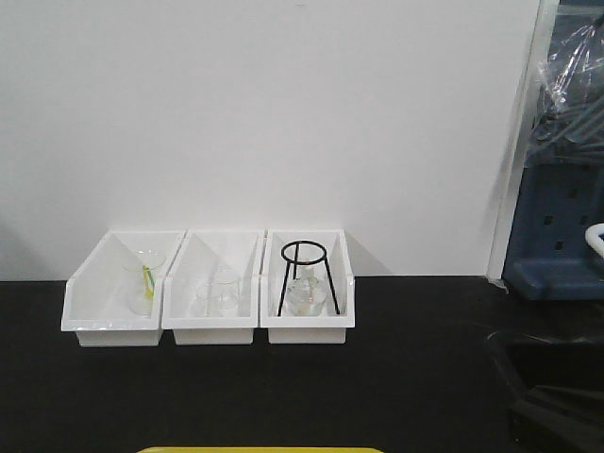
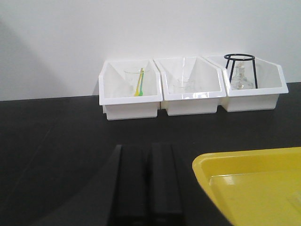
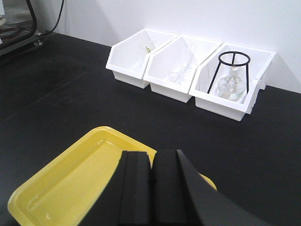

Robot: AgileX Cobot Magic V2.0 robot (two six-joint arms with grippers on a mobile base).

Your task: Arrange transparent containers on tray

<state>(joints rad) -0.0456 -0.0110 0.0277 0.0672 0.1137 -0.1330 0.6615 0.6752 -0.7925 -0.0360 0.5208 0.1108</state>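
Observation:
The yellow tray (image 3: 66, 188) lies on the black table near me, with nothing in it; its corner shows in the left wrist view (image 2: 254, 183) and its far rim in the front view (image 1: 260, 450). Faint slim clear glass (image 3: 188, 61) leans in the middle white bin (image 1: 212, 316) among squat beakers; I cannot tell for sure that these are the transparent containers. My left gripper (image 2: 146, 153) hovers left of the tray, shut and empty. My right gripper (image 3: 151, 157) hangs over the tray's right end, shut and empty.
Three white bins stand in a row against the white wall. The left bin (image 1: 111, 316) holds a clear funnel with a green-yellow stick. The right bin (image 1: 310, 316) holds a black ring stand (image 1: 302, 274) over a flask. Dark equipment (image 1: 557, 236) stands at right.

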